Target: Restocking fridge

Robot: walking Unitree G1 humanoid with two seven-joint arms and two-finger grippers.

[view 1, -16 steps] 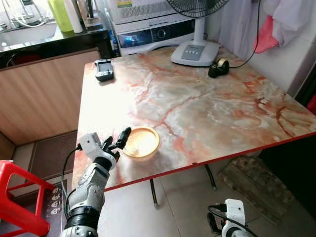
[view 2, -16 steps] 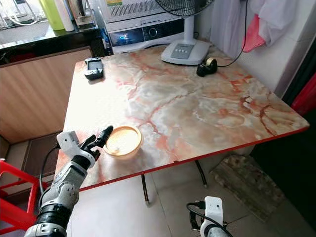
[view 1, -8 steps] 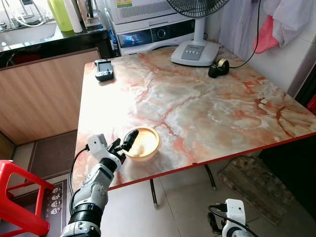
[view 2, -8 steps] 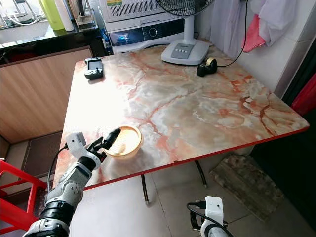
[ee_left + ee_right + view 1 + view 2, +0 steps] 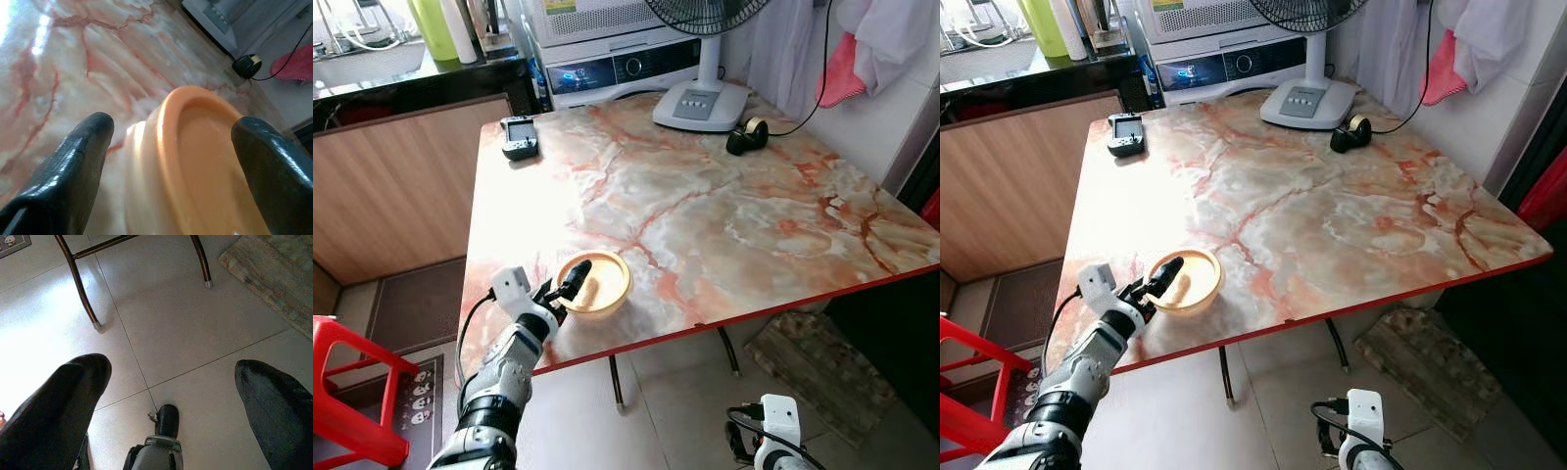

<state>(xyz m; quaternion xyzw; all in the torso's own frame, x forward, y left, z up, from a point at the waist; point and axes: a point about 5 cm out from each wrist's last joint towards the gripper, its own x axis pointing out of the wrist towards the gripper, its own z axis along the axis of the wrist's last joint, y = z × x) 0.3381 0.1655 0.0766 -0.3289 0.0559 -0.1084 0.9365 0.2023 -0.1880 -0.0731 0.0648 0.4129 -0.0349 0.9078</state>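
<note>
Our left hand point(image 5: 570, 286) sits at the near-left corner of the surface point(image 5: 724, 225), fingers spread apart w/ the orange bowl point(image 5: 595, 283) between them. In the left wrist view one finger point(image 5: 73, 166) is outside the bowl's pale wall and the other is over its inner side, so the rim runs through the gap. We can't tell if either pad touches the bowl. The bowl stands upright on the marble top, near the front red edge, approx 7 o'clock from the surface's centre.

Our right hand point(image 5: 171, 396) hangs low beside the body, fingers wide apart and holding nothing, pointed at the tiled floor point(image 5: 161, 323). Metal legs point(image 5: 78, 284) of the surface show above it in that view, plus the edge of a floor mat point(image 5: 274, 279).

Other things stand well apart from the bowl. A small handheld device point(image 5: 519, 137) lies at about 11 o'clock near the far-left edge. A fan base point(image 5: 700, 103) stands at about 12–1 o'clock on the far edge, w/ a tape dispenser point(image 5: 746, 135) just beside it and a black cord running off right. Behind them is a white appliance point(image 5: 626, 49). A red stool point(image 5: 352, 392) stands on the floor left of our arm. Nothing lies between the left hand and the bowl.
</note>
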